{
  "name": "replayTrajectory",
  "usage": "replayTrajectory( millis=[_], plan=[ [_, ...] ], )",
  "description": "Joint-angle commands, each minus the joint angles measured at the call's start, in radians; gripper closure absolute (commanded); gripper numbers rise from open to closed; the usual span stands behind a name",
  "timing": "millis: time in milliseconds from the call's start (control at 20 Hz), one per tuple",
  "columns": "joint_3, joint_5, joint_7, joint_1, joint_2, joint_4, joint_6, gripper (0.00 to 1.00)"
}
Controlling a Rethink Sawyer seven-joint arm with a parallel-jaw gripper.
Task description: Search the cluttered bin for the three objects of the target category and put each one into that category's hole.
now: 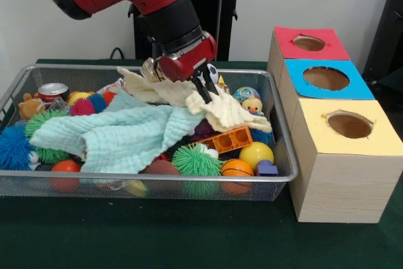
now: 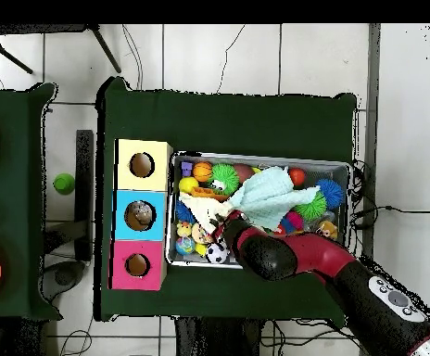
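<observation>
A wire mesh bin [image 1: 284,131] holds many toys under two cloths. My gripper [image 1: 205,92] reaches down into the bin's right-hand part and is shut on a cream cloth [image 1: 228,113], which drapes from its fingers over the toys. A mint green cloth [image 1: 119,133] covers the bin's middle. Around them lie an orange perforated block [image 1: 230,138], a yellow ball [image 1: 256,154], a green spiky ball [image 1: 196,160] and a soda can [image 1: 53,91]. In the overhead view the gripper [image 2: 221,219] is beside the cream cloth [image 2: 204,206], close to the boxes.
Three wooden boxes stand in a row right of the bin, each with a round hole on top: red [image 1: 310,43], blue [image 1: 326,78] and yellow [image 1: 349,124]. A blue spiky ball [image 1: 12,146] fills the bin's left corner. A green ball [image 2: 64,184] lies off the table.
</observation>
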Motion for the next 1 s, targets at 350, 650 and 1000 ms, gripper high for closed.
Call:
replayTrajectory(
  millis=[350,650,1000],
  plan=[
    [0.068,0.016,0.05,0.08,0.027,-0.031,0.067,1.0],
    [0.018,0.002,0.047,0.124,0.007,-0.056,0.1,1.0],
    [0.001,0.012,0.036,0.14,-0.001,-0.069,0.139,1.0]
  ],
)
